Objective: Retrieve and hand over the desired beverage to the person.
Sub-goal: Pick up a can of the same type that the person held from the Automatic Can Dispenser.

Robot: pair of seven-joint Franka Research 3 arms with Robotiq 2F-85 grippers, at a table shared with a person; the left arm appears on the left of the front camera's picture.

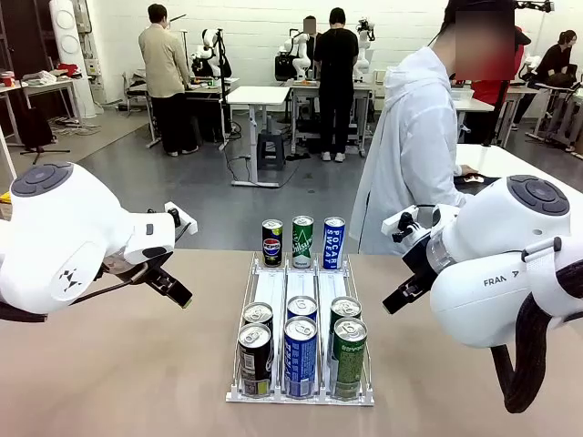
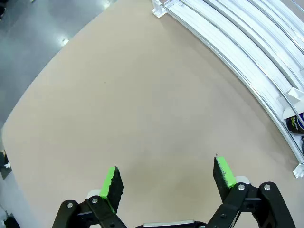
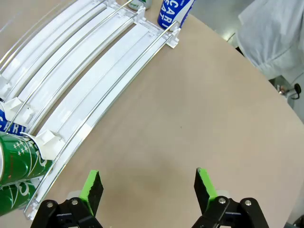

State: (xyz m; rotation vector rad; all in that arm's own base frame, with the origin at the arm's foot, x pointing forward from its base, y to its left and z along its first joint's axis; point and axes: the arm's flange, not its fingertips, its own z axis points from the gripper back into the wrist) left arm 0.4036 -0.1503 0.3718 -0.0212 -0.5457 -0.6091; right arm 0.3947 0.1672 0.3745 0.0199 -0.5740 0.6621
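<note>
Left gripper (image 2: pixel 166 176) jaws wide, empty, over bare table (image 2: pixel 133 95) left of can rack (image 2: pixel 247 52). Right gripper (image 3: pixel 148 186) wide too, empty, over table right of rack. Three cans (image 1: pixel 302 241) stood at rack's far end, six cans (image 1: pixel 301 341) at near end. Person (image 1: pixel 410 155) in white hooded jacket stood beyond table, right of rack

We hold our left arm (image 1: pixel 64 237) just left of the can rack (image 1: pixel 271 289), the left gripper (image 2: pixel 166 178) pointed downward, jaws spread wide, green pads (image 2: pixel 111 183) empty. Our right arm (image 1: pixel 501 264) sits right of the rack, the right gripper (image 3: pixel 149 187) equally wide apart, gripping nothing.
</note>
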